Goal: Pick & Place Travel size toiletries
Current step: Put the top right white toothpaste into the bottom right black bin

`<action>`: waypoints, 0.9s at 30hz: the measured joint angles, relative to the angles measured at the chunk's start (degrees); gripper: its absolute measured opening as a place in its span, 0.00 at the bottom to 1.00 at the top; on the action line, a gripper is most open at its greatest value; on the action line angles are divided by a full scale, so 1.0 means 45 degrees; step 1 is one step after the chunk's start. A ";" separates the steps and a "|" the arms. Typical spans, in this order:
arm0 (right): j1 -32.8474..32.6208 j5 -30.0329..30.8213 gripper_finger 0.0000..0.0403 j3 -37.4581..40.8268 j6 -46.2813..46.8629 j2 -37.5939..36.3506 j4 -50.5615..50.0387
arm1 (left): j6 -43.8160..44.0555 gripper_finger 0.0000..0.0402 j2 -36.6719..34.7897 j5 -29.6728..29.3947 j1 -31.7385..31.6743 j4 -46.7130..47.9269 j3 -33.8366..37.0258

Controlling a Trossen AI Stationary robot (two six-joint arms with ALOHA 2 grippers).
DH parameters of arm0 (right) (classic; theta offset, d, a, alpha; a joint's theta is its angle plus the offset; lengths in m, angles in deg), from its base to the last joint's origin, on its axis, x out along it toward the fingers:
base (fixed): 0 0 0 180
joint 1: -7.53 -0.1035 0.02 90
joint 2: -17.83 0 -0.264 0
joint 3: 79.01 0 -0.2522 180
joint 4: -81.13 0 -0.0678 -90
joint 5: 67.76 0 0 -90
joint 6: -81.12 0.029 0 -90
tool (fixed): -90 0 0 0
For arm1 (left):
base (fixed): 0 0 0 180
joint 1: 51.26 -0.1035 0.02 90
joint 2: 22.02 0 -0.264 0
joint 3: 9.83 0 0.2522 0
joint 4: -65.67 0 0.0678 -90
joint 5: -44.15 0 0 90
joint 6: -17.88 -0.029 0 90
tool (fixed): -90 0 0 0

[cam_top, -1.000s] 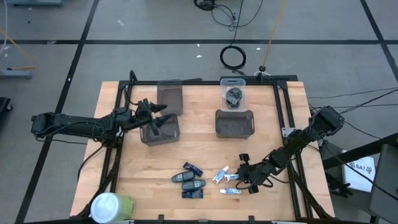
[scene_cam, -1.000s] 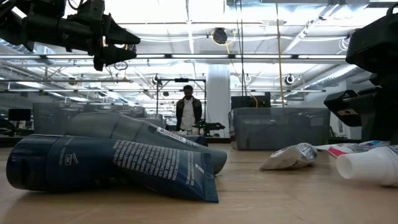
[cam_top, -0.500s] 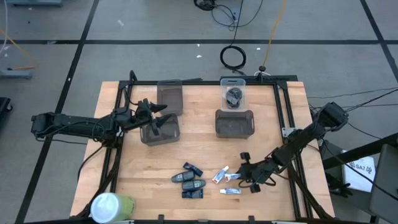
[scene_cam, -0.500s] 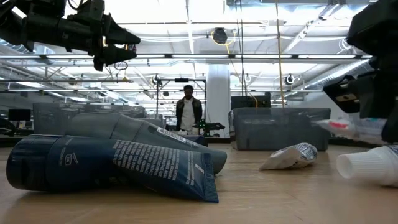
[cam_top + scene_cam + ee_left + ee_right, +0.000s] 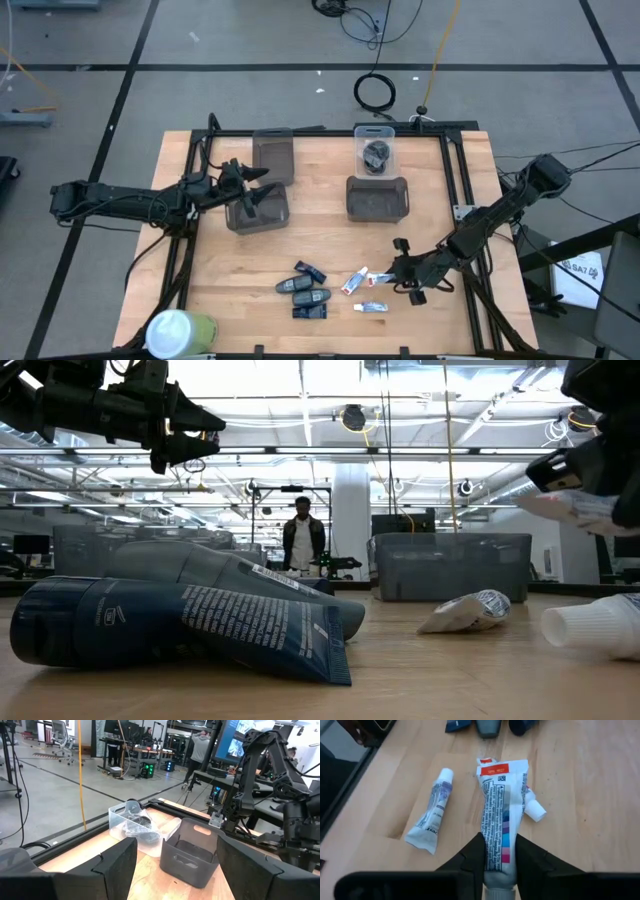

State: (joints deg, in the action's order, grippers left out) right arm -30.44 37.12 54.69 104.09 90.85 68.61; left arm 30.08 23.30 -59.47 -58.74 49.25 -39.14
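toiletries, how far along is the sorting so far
Done: dark lumps sit in the clear bin. In hand: the right tool is shut on a white tube, lifted off the table. Left: two tubes and the dark pieces on the wood; the left tool hangs open over a grey bin.

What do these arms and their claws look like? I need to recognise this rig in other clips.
Both are slim black jointed arms with black cables running along them. The left claw and the right claw each end in two flat, dark, angular fingers.
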 joint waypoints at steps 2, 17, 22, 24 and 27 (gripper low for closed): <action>0.0000 -0.0002 0.17 0.0150 0.0094 -0.0188 0.0199 | 0.0000 0.67 -0.0005 0.0000 0.0001 -0.0004 0.0000; 0.0000 0.0035 0.17 0.2819 0.1256 -0.2824 0.1820 | 0.0001 0.67 -0.0005 0.0000 0.0004 -0.0004 0.0000; 0.0028 0.0869 0.17 0.4128 0.0059 -0.3603 0.5034 | 0.0004 0.67 -0.0002 0.0002 0.0005 -0.0004 0.0000; 0.0101 0.1439 0.17 0.4617 -0.0350 -0.3778 0.6277 | 0.0002 0.67 -0.0005 0.0005 0.0005 0.0000 0.0000; 0.0344 0.2095 0.17 0.5114 -0.0807 -0.3922 0.7661 | 0.0003 0.67 0.0000 0.0002 0.0001 0.0000 0.0000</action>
State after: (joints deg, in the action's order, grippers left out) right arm -28.90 46.54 77.70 100.46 73.20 103.08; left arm 30.10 23.30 -59.47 -58.74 49.25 -39.14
